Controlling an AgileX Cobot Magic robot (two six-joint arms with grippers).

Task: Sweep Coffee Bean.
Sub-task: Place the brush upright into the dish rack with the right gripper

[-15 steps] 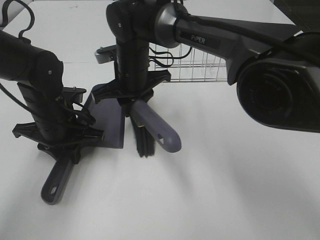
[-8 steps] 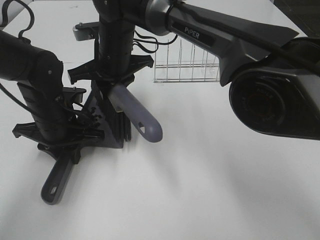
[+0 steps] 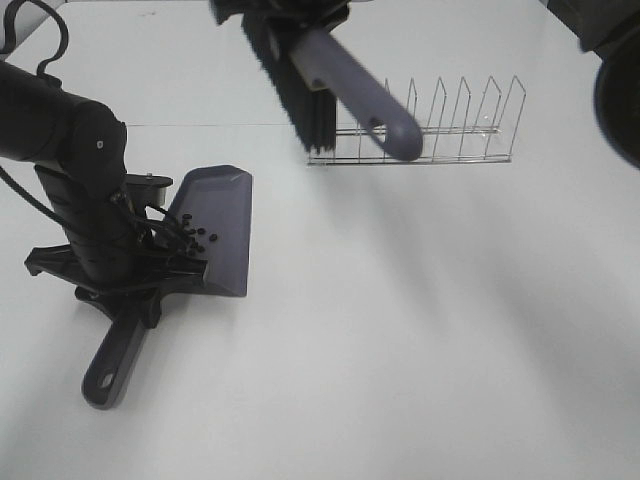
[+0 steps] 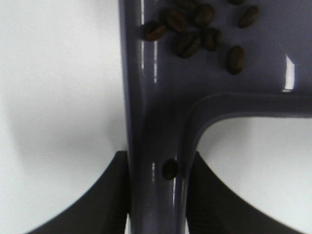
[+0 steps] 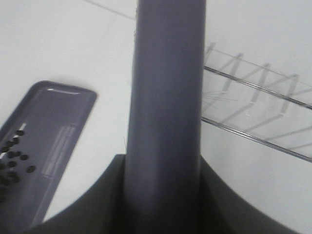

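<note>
The purple dustpan [image 3: 222,225] lies flat on the white table at the left, and my left gripper [image 3: 118,285] is shut on its handle [image 4: 157,146]. Several coffee beans [image 3: 194,238] lie inside the pan near its back wall; the left wrist view shows these coffee beans [image 4: 195,29] up close. My right gripper [image 3: 285,8], mostly cut off at the top edge, is shut on the brush handle [image 5: 165,97]. The brush [image 3: 345,80] hangs high in the air, behind and to the right of the pan, its black bristles [image 3: 290,85] pointing down-left.
A wire rack [image 3: 440,130] stands at the back, just behind the raised brush; the right wrist view shows the rack [image 5: 258,102] too. The left arm [image 3: 70,150] rises over the dustpan's left side.
The right arm has lifted the brush up and back, away from the dustpan's mouth. The beans inside the pan now show. The left arm and dustpan have not moved.
</note>
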